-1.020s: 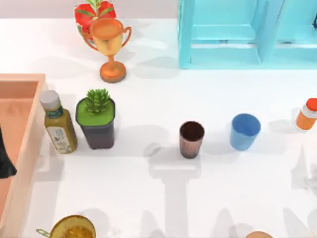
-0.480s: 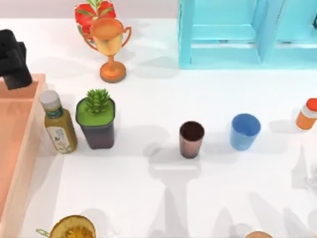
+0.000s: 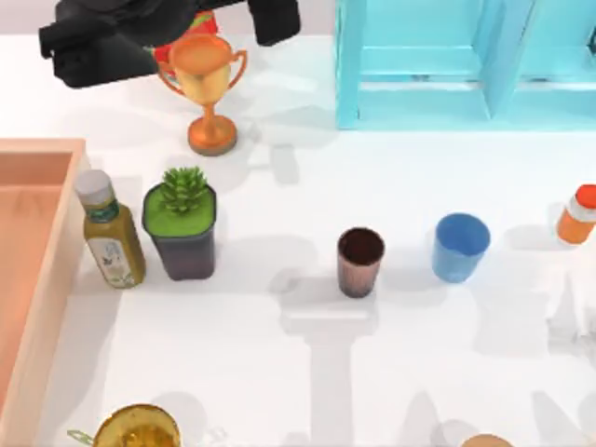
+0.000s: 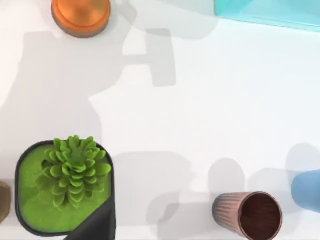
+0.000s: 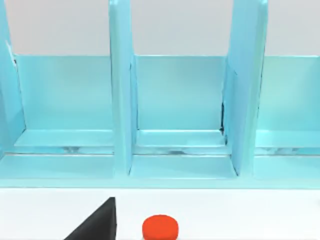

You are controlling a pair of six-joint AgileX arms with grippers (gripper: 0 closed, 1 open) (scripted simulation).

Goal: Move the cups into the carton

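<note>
The dark reddish-brown cup (image 3: 360, 262) stands upright mid-table, and the bright blue cup (image 3: 460, 247) stands just to its right; both are empty and untouched. In the left wrist view the brown cup (image 4: 249, 216) and the edge of the blue cup (image 4: 307, 191) appear beyond the plant. The peach-orange carton (image 3: 45, 298) lies at the table's left edge. My left gripper (image 3: 274, 20) hangs high over the far side of the table, above the trophy and well away from both cups. A dark part of my right gripper (image 5: 97, 224) faces the shelf unit.
A golden trophy (image 3: 209, 86) and a dark square pot with a green plant (image 3: 182, 223) stand between the carton and the cups. A yellow-green bottle (image 3: 110, 233) stands beside the carton wall. The turquoise shelf unit (image 3: 447, 65) fills the far right; an orange bottle (image 3: 577, 214) stands at the right edge.
My left arm has swung from over the carton at the left, past the far left corner, to the far edge above the trophy. The cups have not moved.
</note>
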